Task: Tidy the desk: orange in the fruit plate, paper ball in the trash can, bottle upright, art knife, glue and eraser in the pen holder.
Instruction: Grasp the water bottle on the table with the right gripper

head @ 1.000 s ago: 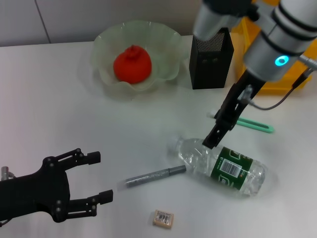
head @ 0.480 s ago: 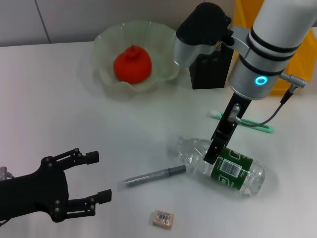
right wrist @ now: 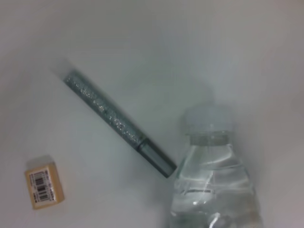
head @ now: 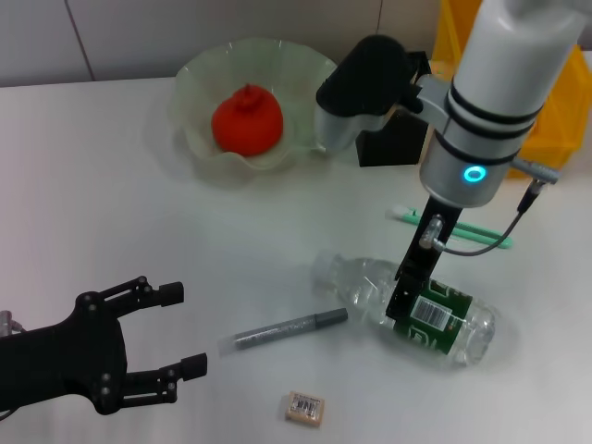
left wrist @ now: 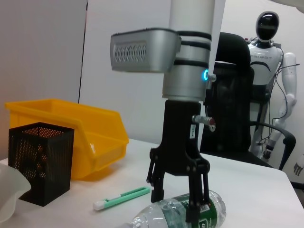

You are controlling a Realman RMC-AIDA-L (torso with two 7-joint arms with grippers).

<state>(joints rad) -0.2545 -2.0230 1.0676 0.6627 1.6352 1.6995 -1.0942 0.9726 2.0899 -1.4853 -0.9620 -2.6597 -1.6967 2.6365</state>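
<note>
The bottle (head: pixel 449 321) lies on its side on the table, cap pointing left. My right gripper (head: pixel 400 310) is down over its middle and open, one finger on each side; the left wrist view shows the gripper (left wrist: pixel 175 206) straddling the bottle (left wrist: pixel 211 213). Beside the cap lies the silver glitter glue stick (head: pixel 289 328), with the eraser (head: pixel 305 408) in front of it. The green art knife (head: pixel 462 228) lies behind the bottle. The orange (head: pixel 247 118) sits in the fruit plate (head: pixel 305 69). My arm partly hides the pen holder (head: pixel 393 146). The paper ball is out of view.
The yellow trash can (head: pixel 555 120) stands at the back right, next to the pen holder. My left gripper (head: pixel 190 330) rests open and idle at the front left. In the right wrist view the glue (right wrist: pixel 116 121) and eraser (right wrist: pixel 44 185) lie beside the bottle (right wrist: pixel 213 190).
My right arm has swung in and come down until its fingers straddle the bottle. The bottle's cap end has shifted slightly left. The left arm has stayed still.
</note>
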